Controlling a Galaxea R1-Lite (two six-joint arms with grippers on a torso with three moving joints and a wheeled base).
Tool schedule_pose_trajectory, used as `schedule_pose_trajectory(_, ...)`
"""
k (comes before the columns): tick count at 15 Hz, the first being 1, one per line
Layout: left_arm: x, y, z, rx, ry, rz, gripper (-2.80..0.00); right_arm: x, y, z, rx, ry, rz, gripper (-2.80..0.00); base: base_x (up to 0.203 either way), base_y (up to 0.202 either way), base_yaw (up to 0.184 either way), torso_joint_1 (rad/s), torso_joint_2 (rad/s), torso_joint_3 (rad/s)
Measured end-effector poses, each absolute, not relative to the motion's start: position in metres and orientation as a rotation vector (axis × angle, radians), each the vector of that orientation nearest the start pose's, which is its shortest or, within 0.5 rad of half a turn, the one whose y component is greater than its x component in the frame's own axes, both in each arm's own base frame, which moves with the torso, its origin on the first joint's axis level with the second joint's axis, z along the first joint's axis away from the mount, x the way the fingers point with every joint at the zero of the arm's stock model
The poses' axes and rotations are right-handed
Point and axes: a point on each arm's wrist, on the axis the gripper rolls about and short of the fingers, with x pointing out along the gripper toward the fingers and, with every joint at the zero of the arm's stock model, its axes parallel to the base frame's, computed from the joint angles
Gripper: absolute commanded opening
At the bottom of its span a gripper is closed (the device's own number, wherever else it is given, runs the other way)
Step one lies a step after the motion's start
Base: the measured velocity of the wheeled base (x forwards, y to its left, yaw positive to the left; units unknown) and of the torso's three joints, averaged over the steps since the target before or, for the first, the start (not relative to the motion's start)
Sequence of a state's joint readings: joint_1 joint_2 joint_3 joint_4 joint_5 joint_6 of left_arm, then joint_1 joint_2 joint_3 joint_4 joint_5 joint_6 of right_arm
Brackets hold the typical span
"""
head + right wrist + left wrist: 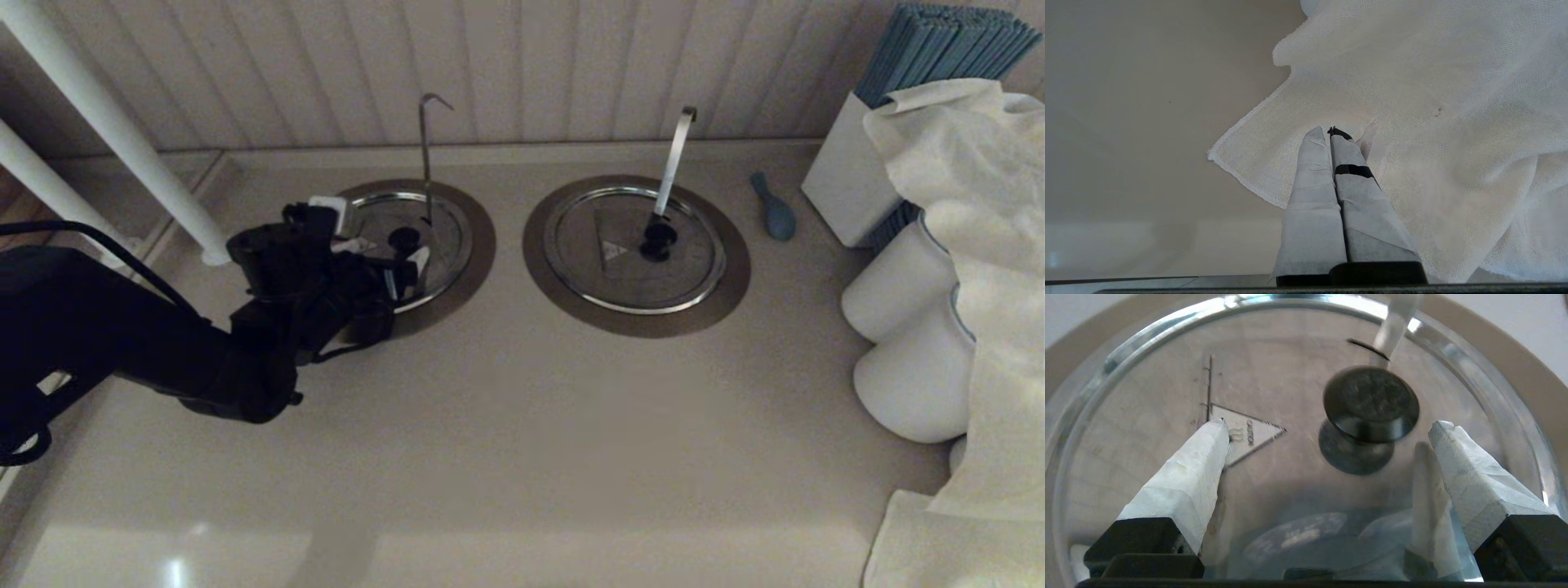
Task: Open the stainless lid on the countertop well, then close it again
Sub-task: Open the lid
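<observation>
The stainless lid (445,233) lies flat on the countertop well, whose brownish flange (482,245) rings it; the dark hole is hidden beneath. A slim hook-tipped handle (425,147) stands up through the lid behind its black knob (403,238). My left gripper (390,255) hovers low over the lid's near side, open. In the left wrist view the knob (1370,402) sits just beyond and between the fingertips (1212,445), untouched, beside the triangle mark (1257,435). My right gripper (1329,132) is shut on nothing, above a white cloth (1412,102).
A twin lid (620,269) with a broader slanted handle (674,159) lies to the right. A blue scoop (775,214), a white box of blue sticks (849,175), white cylinders (894,290) and draped cloth (980,245) crowd the right edge. White poles (106,122) stand at the left.
</observation>
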State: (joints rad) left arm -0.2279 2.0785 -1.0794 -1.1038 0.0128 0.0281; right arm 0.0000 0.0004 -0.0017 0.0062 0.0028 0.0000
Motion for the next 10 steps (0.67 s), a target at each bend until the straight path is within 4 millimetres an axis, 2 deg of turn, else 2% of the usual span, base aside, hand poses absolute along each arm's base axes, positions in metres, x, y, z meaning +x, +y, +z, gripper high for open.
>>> schedule_pose_trajectory(10, 0.409, -0.094, 0.155, 0.013, -0.140, -0.156, 0.00, -0.023, 0.000, 0.075, 0.000, 0.005, 0.002, -2.80, 0.000, 0.000, 0.000, 0.000, 0.00, 0.000)
